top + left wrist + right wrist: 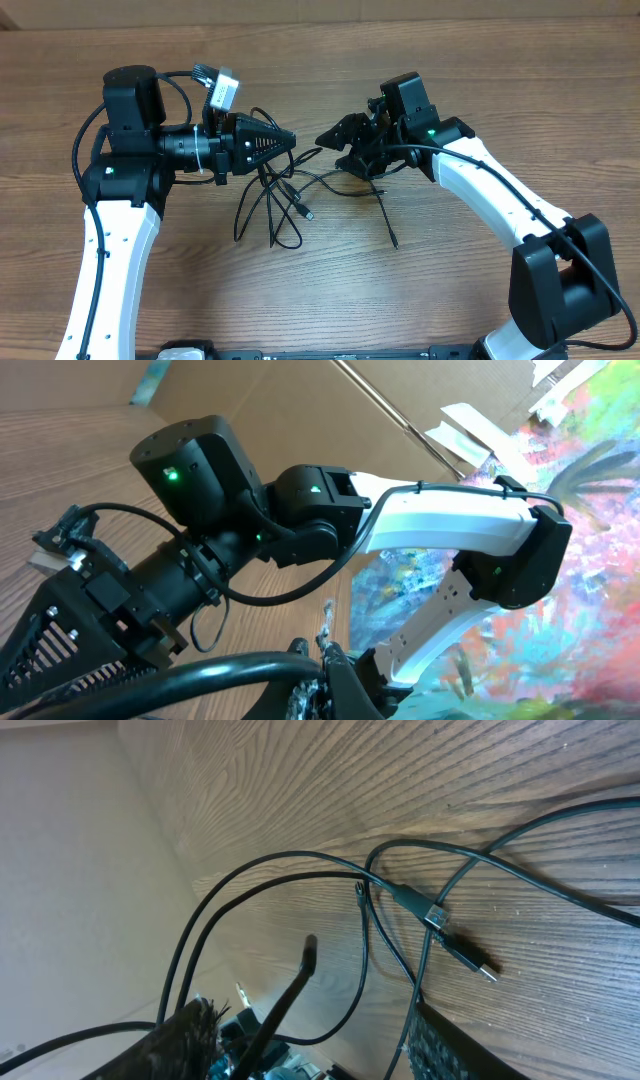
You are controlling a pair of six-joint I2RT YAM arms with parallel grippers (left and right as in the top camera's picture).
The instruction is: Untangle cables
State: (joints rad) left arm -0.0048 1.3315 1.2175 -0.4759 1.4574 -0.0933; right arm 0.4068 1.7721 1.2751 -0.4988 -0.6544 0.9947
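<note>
Cables [290, 185], central on table [330, 300], edges well apart

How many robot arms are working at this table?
2. The left arm rises along the left side of the table, the right arm along its right side; both reach toward the tangled black cables in the middle. No other arm shows.

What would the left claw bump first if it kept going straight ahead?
The left claw would probably meet the right arm, passing above its claw; the cables cross the gap, heights unclear.
</note>
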